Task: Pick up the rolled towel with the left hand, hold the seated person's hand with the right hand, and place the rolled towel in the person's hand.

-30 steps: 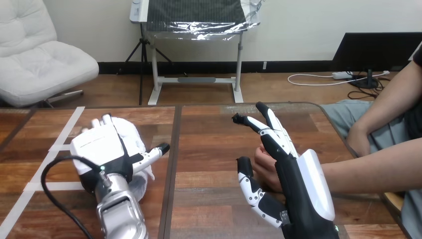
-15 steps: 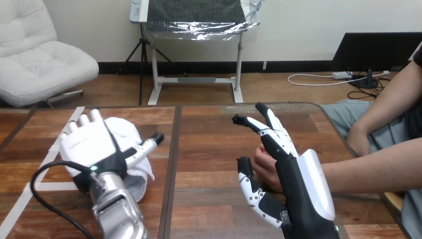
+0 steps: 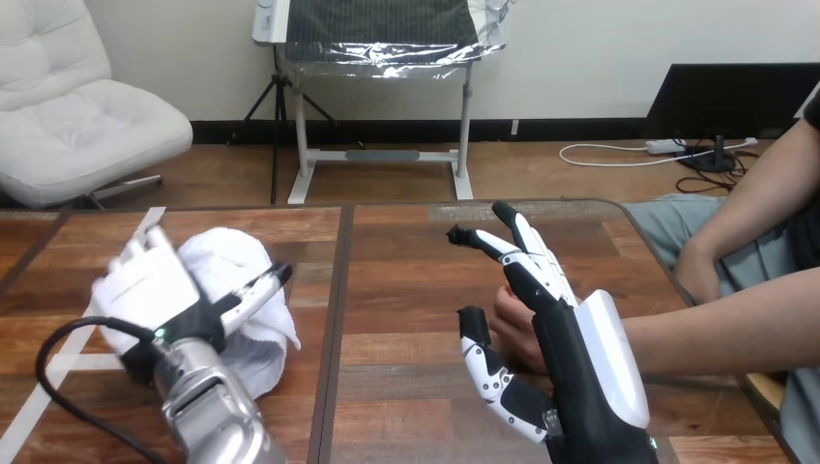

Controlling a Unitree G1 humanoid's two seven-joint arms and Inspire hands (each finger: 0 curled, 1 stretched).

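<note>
Lower left, my left hand moves straight-fingered above the table, just left of the rumpled white rolled towel; my right hand is likewise uncurled.

Wooden counter with a towel and tape marks

The counter is made of dark brown boards, split by a seam running front to back. A white rolled towel lies left of the seam, and strips of white tape are stuck near the left edge. Right of the seam, the person's hand is low over the boards; whether it touches them is unclear.
</note>
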